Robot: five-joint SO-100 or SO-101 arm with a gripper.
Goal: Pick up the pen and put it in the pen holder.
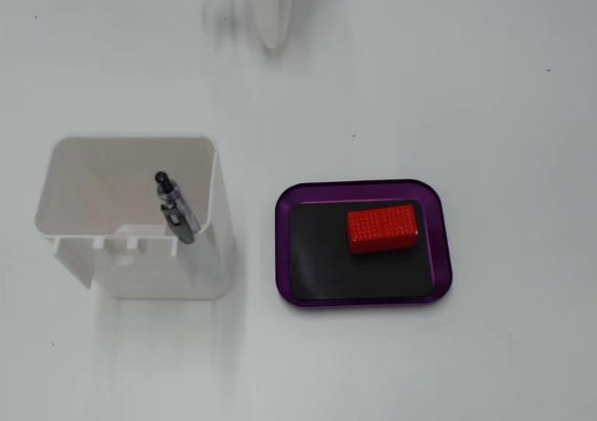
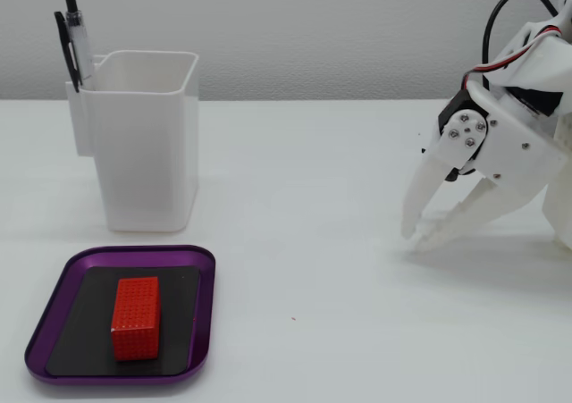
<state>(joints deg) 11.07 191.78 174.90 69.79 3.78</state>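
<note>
Non-task items: purple tray (image 1: pixel 284 253) (image 2: pixel 201 314) on the white worktop (image 1: pixel 485 85) (image 2: pixel 313 197), black mat (image 1: pixel 317 262) (image 2: pixel 89 327) inside it. Red block (image 1: pixel 381 229) (image 2: pixel 135 318) with a dotted texture lies on the mat, toward the tray's upper right in the top-down fixed view.

We see the clear-barrelled pen (image 2: pixel 75 46) with its black clip standing upright in the white pen holder (image 2: pixel 147 144), in its narrow side slot, at the upper left of the side-on fixed view.
</note>
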